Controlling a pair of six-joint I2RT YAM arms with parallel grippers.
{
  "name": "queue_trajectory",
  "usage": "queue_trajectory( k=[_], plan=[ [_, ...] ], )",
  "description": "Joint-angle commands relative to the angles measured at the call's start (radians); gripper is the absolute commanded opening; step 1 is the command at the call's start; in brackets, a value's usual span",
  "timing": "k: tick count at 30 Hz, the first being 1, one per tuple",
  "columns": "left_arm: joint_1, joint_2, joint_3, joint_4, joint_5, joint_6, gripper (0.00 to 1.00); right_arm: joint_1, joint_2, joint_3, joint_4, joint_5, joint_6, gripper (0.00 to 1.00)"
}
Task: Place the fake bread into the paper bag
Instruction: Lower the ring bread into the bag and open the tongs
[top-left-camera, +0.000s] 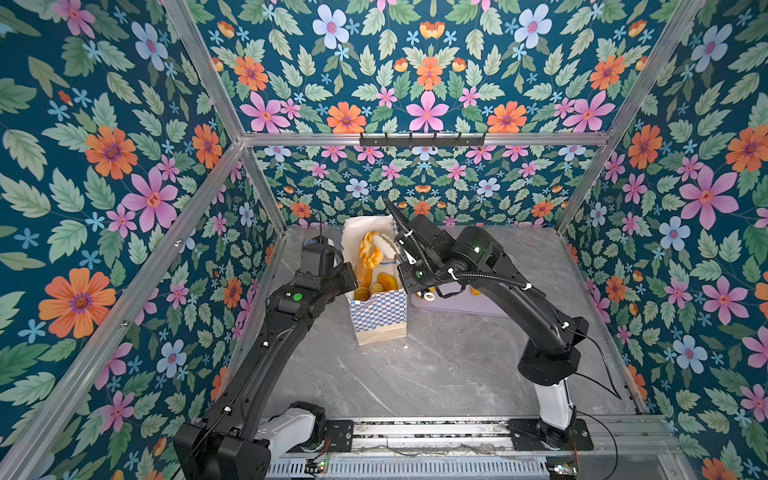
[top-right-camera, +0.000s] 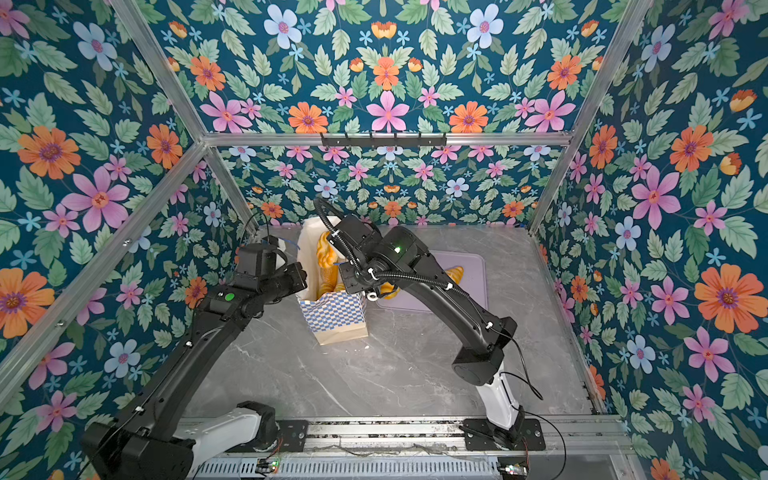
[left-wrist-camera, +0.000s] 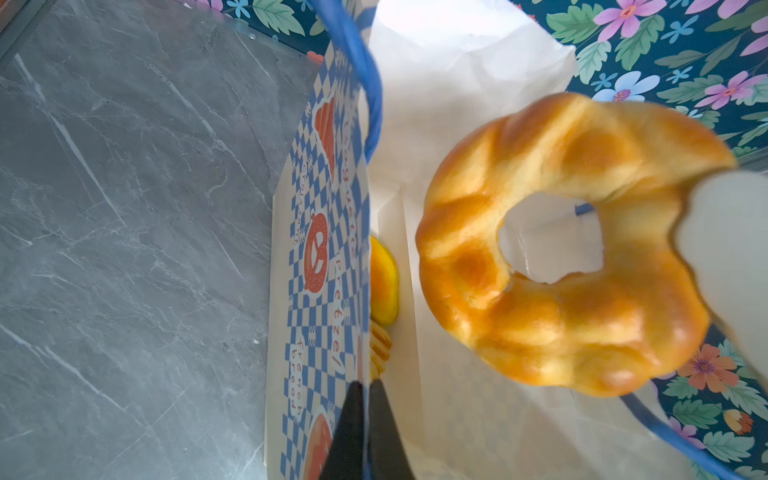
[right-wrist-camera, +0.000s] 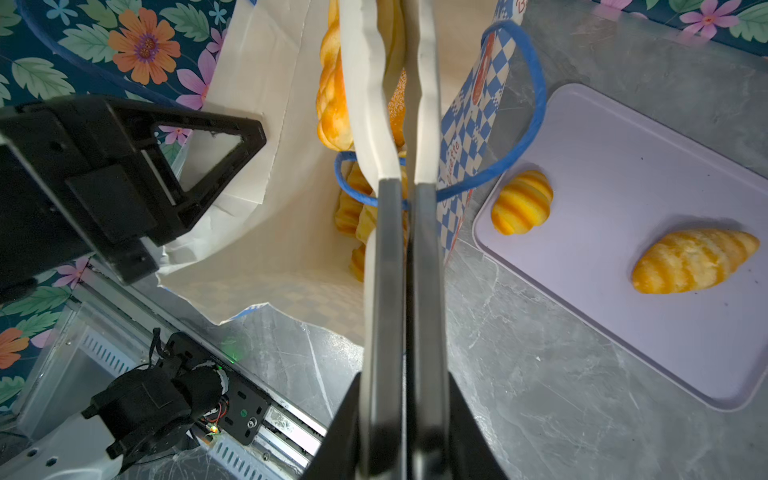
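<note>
Over paper bag (top-left-camera: 379, 316), ring (top-left-camera: 365, 255) on edge

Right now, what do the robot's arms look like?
Both are chunky and black with white bases. The left arm has a green dot; the right arm carries a ribbed black cable and a green light. Its jaws have whitish tips.

On my screens the desk (top-left-camera: 436, 374) is a grey, marble-patterned slab veined with white. The paper bag (top-left-camera: 380, 316) stands upright on it toward the back, near the middle. A flat lilac tray (top-right-camera: 473, 286) lies on the desk just beside the bag, on my right. A small white speck (top-left-camera: 405, 347) sits by the bag's front corner.
</note>
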Motion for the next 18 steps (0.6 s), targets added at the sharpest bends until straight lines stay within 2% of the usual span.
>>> queue_trajectory(
  k=[1, 10, 18],
  plan=[
    [0.001, -0.004, -0.001, -0.001, -0.007, 0.0, 0.05, 0.002, -0.006, 0.005, -0.001, 0.002, -0.013, 0.27],
    [0.001, -0.007, -0.003, -0.004, -0.007, 0.0, 0.04, 0.001, -0.022, 0.006, 0.028, -0.031, -0.01, 0.37],
    [0.001, -0.008, -0.001, -0.007, -0.008, 0.0, 0.05, 0.002, -0.036, 0.003, 0.05, -0.031, -0.008, 0.37]
  ],
)
